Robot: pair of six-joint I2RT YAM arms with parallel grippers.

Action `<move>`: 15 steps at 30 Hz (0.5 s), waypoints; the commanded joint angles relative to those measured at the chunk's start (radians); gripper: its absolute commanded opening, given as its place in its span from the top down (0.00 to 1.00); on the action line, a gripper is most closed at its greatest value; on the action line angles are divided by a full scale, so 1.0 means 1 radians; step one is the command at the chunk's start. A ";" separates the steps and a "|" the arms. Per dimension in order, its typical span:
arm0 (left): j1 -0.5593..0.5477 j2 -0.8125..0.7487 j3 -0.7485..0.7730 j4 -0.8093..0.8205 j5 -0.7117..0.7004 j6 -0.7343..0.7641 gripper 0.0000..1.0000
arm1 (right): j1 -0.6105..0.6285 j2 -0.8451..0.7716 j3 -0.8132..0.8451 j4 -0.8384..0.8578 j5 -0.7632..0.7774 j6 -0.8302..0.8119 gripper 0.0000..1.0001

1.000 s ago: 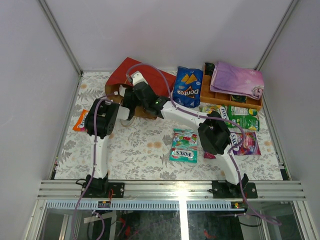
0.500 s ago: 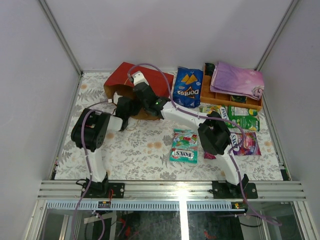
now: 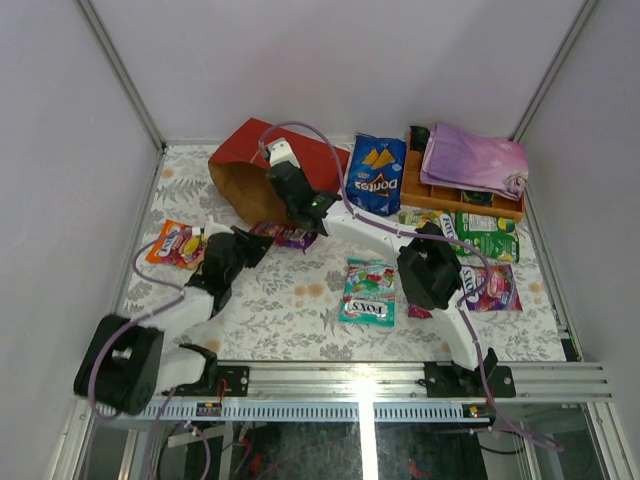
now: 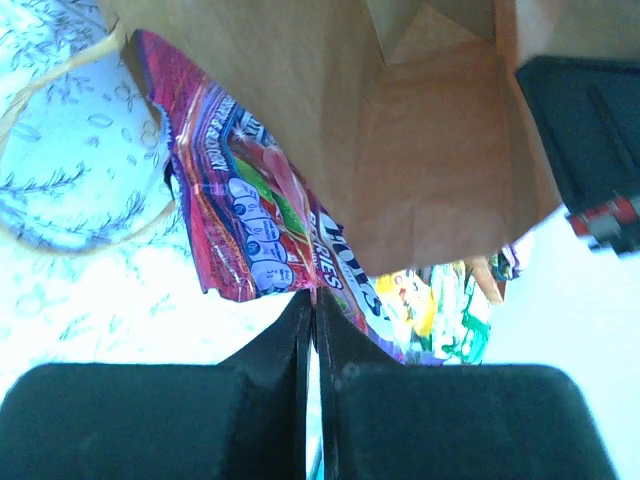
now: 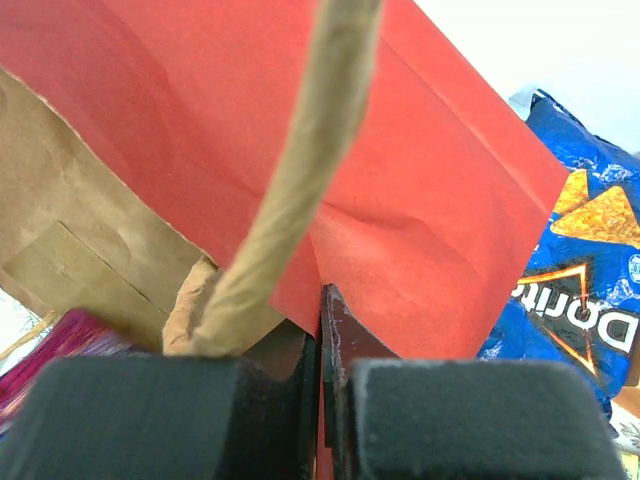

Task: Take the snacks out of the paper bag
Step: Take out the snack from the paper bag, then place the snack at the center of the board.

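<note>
Pulled back toward its base since a second ago, the left claw [image 3: 262,238] is now lying low on the table in the overhead view, and a purple packet [image 3: 288,236] is showing just ahead of its tips. The paper bag [image 3: 250,150] is lying on its side beyond that packet, mouth toward the claw. The right claw [image 3: 280,165] is sitting at the bag's upper rim, its tips hidden under its own body. An orange packet [image 3: 175,243] is resting beside the left claw, on its outer side.

From the left wrist, the left claw [image 4: 310,300] is pinching shut on the near edge of the purple packet [image 4: 240,230]. The bag's brown inside [image 4: 420,150] is behind the packet, and more wrappers beneath are too jumbled to name.

From the right wrist, the right claw [image 5: 320,320] is clamping the red bag wall [image 5: 300,120]. The string handle [image 5: 300,180] is crossing in front, blurred. A Doritos bag [image 5: 560,270] is lying past the bag, cut off at the frame edge.
</note>
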 commanded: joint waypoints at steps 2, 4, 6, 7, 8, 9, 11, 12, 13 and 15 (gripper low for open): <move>-0.030 -0.270 -0.083 -0.226 -0.029 0.041 1.00 | -0.015 -0.039 0.049 0.011 -0.007 0.041 1.00; -0.040 -0.357 -0.107 -0.315 -0.020 0.039 1.00 | -0.017 -0.036 0.050 0.009 -0.015 0.044 1.00; -0.053 -0.427 -0.137 -0.388 -0.007 0.026 1.00 | -0.018 -0.033 0.052 0.009 -0.020 0.048 1.00; -0.058 -0.457 -0.152 -0.420 -0.002 0.015 1.00 | -0.021 -0.031 0.054 0.006 -0.024 0.050 1.00; -0.063 -0.488 -0.170 -0.444 0.002 0.001 1.00 | -0.021 -0.030 0.055 0.004 -0.024 0.052 1.00; -0.070 -0.515 -0.196 -0.469 0.009 -0.017 1.00 | -0.021 -0.031 0.056 0.002 -0.027 0.053 1.00; -0.087 -0.580 -0.241 -0.514 0.024 -0.062 1.00 | -0.024 -0.032 0.054 0.000 -0.025 0.052 1.00; -0.094 -0.605 -0.265 -0.531 0.032 -0.081 1.00 | -0.027 -0.033 0.051 0.000 -0.026 0.052 1.00; -0.101 -0.630 -0.288 -0.550 0.036 -0.099 1.00 | -0.029 -0.034 0.049 0.002 -0.028 0.054 1.00; -0.113 -0.669 -0.325 -0.587 0.043 -0.128 1.00 | -0.037 -0.035 0.046 0.000 -0.036 0.060 1.00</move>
